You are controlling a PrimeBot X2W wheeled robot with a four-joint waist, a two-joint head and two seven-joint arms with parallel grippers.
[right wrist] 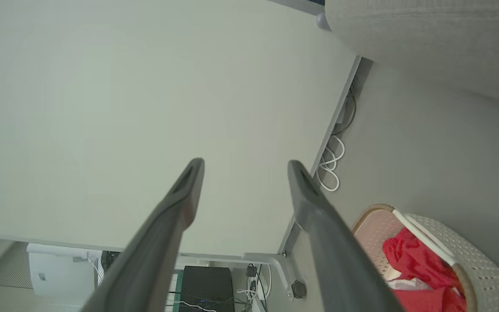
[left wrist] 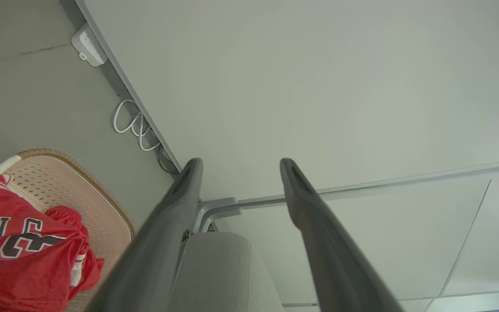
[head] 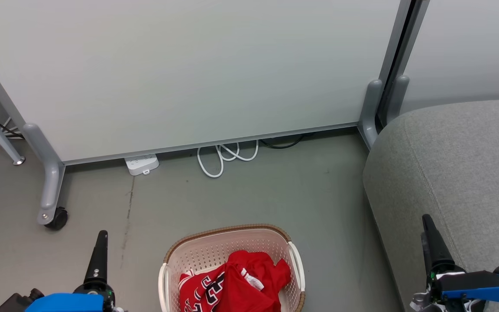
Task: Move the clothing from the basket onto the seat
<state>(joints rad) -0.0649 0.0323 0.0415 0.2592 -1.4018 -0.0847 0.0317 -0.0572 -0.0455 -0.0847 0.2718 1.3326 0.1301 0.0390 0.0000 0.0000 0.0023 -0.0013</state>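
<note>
The clothing (head: 236,286) lies inside the basket (head: 215,253), heaped toward its right side. It is soft red jersey fabric, crumpled into folds, with bold black lettering edged in white and white trim along one hem. A small bit of white cloth shows among the red folds. Only part of the lettering can be read.

The basket is oval and cream, with perforated walls, a brown woven-look rim and white handles. It stands on the grey floor (head: 249,203).

The left tool (left wrist: 241,164) is to the left of the basket, its two dark fingers spread wide apart and clear of the fabric. The right tool (right wrist: 246,164) is well to the right of the basket, over the near part of the seat (head: 457,173), its fingers likewise spread wide.

The seat, a large grey woven sofa with a rounded corner and a stitched seam, sits to the right of the basket with a strip of floor between them.

Beyond the basket stands a pale partition panel (head: 189,73). At its foot lie a looped white cable (head: 225,156) and, further left, a white power strip (head: 141,164).
</note>
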